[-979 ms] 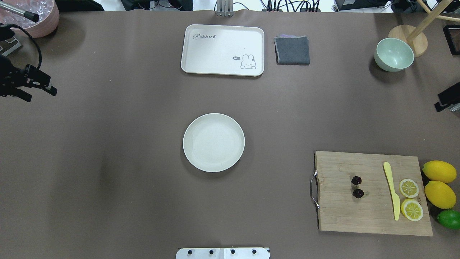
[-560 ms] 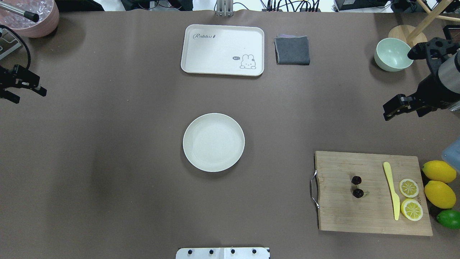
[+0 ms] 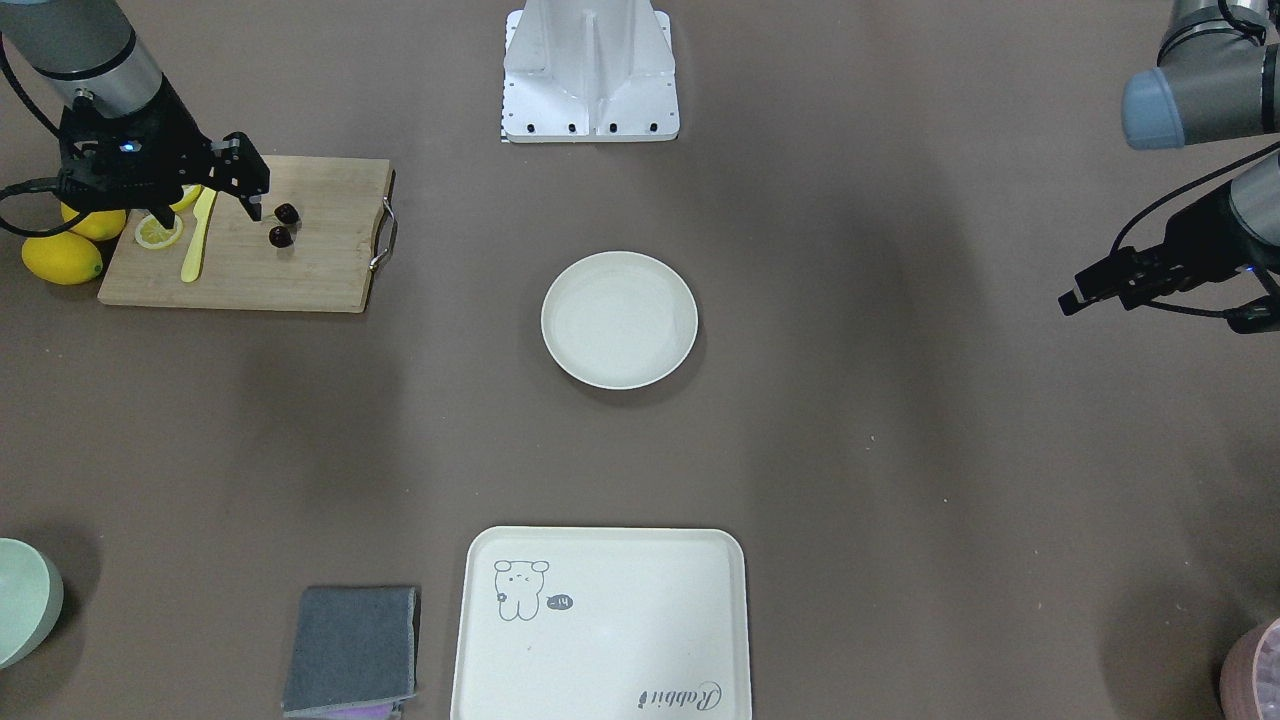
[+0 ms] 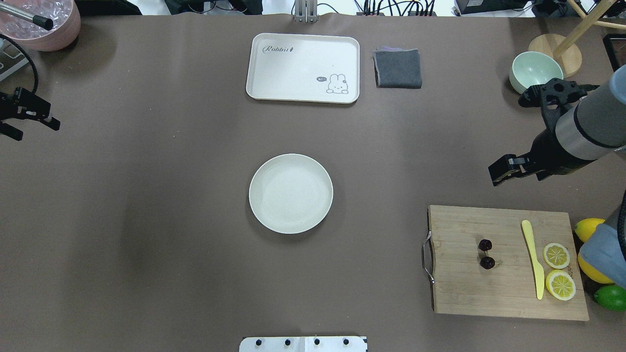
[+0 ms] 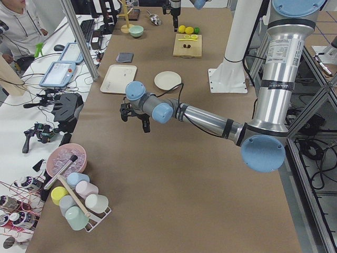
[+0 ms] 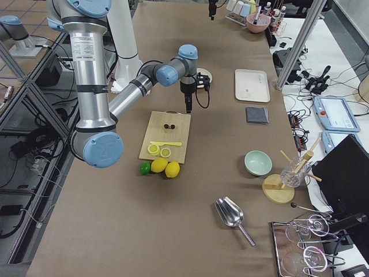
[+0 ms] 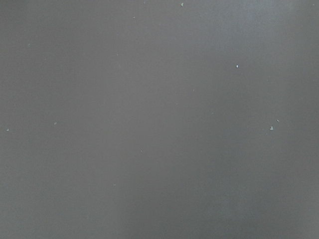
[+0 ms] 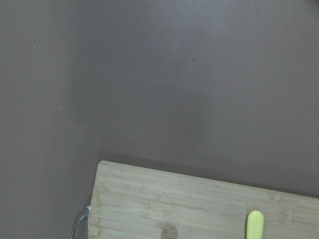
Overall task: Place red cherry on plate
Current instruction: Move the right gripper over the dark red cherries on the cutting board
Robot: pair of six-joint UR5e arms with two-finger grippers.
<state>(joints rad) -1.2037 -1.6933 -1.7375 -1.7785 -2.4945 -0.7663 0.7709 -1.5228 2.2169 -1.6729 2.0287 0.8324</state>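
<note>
Right gripper [image 4: 499, 176]: the fingers are apart. It hangs fingers-down off a bent wrist, with the forearm coming in from the table's right edge. The exterior right view shows it hanging vertical, clear of the surface.

Left gripper [image 4: 36, 130]: fingers apart, nothing between them. It is parked at the far left edge, above the bare table [image 4: 146, 220], with the arm stretched low and long in the exterior left view.

Two red cherries lie on the cutting board [image 4: 464, 288], between the metal handle [image 4: 427, 257] and the yellow knife [image 4: 533, 259]. They are well apart from the plate [image 4: 291, 193] at table centre.

View differences:
- Overhead puts the right gripper just past the board's far edge, not over the cherries.
- The front-facing view overlaps it with the board, right beside the cherries.
- The right wrist camera gets only the board's far corner, a bit of handle and the knife tip.
- The left wrist camera gets only brown table cover.
</note>
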